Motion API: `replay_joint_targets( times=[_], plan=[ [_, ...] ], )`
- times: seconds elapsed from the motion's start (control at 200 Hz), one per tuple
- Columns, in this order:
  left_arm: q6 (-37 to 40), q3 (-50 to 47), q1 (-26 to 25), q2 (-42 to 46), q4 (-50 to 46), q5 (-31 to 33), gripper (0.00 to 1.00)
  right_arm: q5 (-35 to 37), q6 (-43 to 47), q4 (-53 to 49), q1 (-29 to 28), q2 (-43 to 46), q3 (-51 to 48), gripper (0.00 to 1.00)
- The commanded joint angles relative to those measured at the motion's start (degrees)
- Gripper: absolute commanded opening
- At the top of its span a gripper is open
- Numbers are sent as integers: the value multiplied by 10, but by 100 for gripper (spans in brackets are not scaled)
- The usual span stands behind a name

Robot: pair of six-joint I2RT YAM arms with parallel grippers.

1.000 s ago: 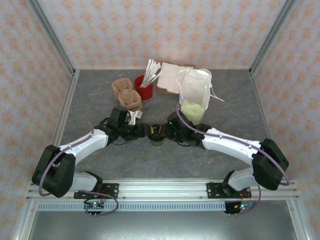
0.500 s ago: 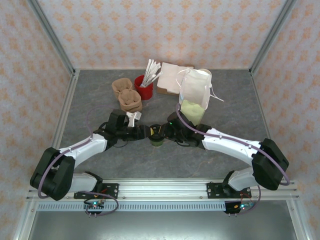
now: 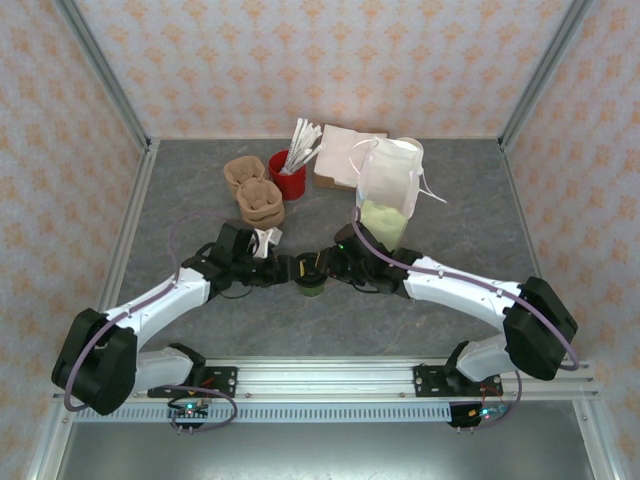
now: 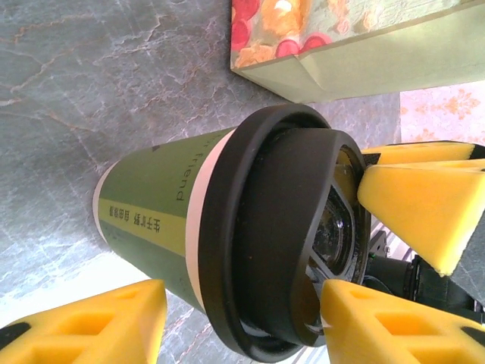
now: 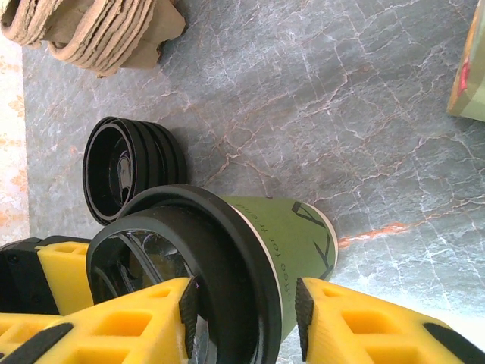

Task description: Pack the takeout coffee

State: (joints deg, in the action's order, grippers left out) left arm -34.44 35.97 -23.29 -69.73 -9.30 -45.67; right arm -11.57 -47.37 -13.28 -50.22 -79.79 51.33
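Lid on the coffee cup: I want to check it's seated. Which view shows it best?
Left wrist: the lid is large and central, its rim meeting the cup wall in plain sight. Right wrist shows it partly behind a yellow finger. Top external shows it small and dark.

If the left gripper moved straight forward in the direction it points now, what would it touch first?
Most likely the takeout coffee: it stands directly ahead of the left gripper, partly between its fingers. The right gripper comes next, on the cup's far side. Depth is unclear.
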Motion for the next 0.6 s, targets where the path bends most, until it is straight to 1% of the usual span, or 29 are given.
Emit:
replay_joint_targets(
  times=[0.0, 0.315, 0.596],
  plan=[
    [10, 20, -5, 15, -43, 22, 58, -4, 1, -25, -4, -11, 10, 41],
    [15, 25, -5, 38, -62, 22, 59, -3, 2, -27, -4, -7, 12, 42],
    [24, -5, -4, 11, -45, 32, 55, -3, -2, -21, -4, -11, 1, 41]
  ],
)
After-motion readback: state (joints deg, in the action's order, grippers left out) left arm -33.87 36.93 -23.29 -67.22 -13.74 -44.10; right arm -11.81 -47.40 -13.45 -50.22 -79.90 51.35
